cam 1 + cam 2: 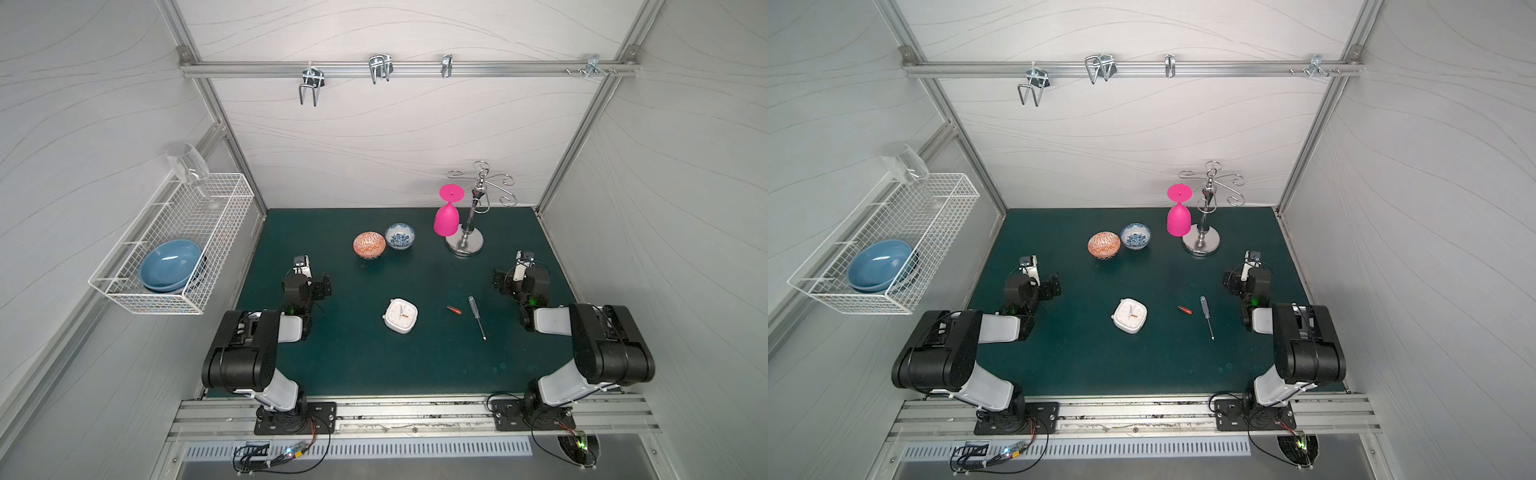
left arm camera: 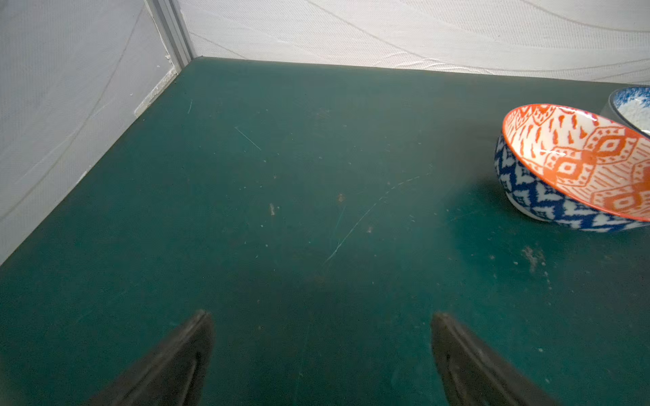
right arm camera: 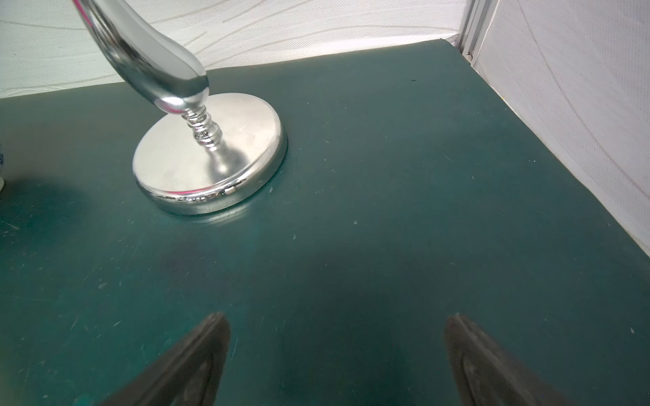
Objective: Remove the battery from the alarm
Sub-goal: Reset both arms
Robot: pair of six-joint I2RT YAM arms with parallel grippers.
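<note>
The alarm (image 1: 401,316) lies dial-up near the middle of the green worktop (image 1: 374,361), its thin hands and orange accent plain in both top views. The battery (image 1: 454,309) is out of the alarm. It is a small red-orange cylinder lying flat on the worktop, near the alarm on the right arm's side and not touching it. Just past the battery, further from the alarm, lies the screwdriver (image 1: 477,318), so the battery sits between the two.

Behind the alarm, toward the back wall, stand an orange bowl (image 1: 369,245) and a blue bowl (image 1: 400,236), close together. Also behind the alarm, but off toward the right arm's side, a pink glass (image 1: 446,216) hangs upside down on a chrome stand (image 1: 465,243).

The left end effector (image 2: 322,314) is spread wide with nothing between its fingers. It hovers over bare worktop, well apart from the alarm, with the orange bowl (image 2: 577,165) at the edge of its wrist view. The right end effector (image 3: 337,315) is likewise spread wide and empty. It is on the far side of the screwdriver from the alarm, and the stand's round base (image 3: 211,154) shows ahead of it.
</note>
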